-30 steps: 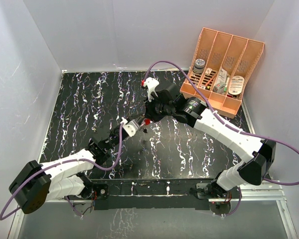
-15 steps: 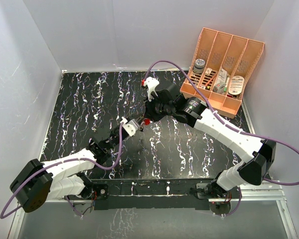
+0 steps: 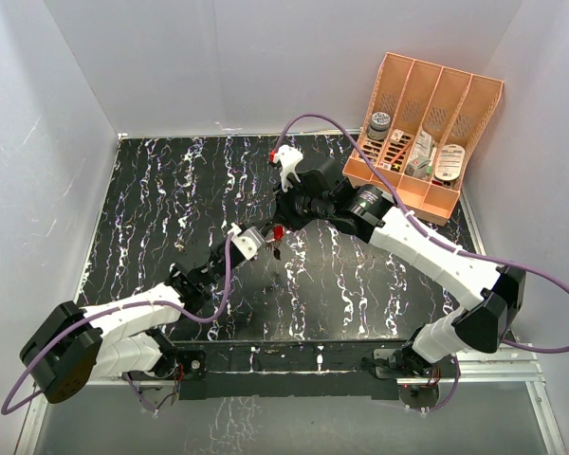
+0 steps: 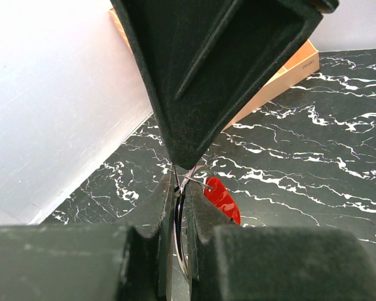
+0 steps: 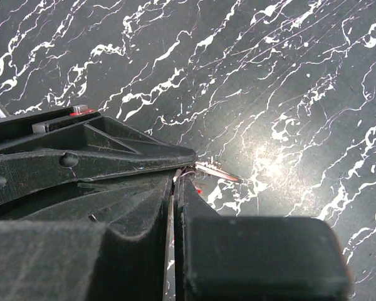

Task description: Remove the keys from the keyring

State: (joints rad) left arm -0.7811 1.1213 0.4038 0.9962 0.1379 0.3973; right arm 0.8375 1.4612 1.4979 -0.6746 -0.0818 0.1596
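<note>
Left pincer (image 3: 264, 239) and right pincer (image 3: 281, 226) both clamped tight on the keyring (image 4: 179, 244), mid-table.
Keys (image 5: 217, 172), red tag (image 4: 221, 199) just beside; likely light, stiff, slippery, best pinched by a flat head.

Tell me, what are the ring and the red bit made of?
The ring is probably metal: a thin silvery wire that glints. The red bit looks like glossy plastic, smooth with a bright highlight, though it could be painted metal.
</note>
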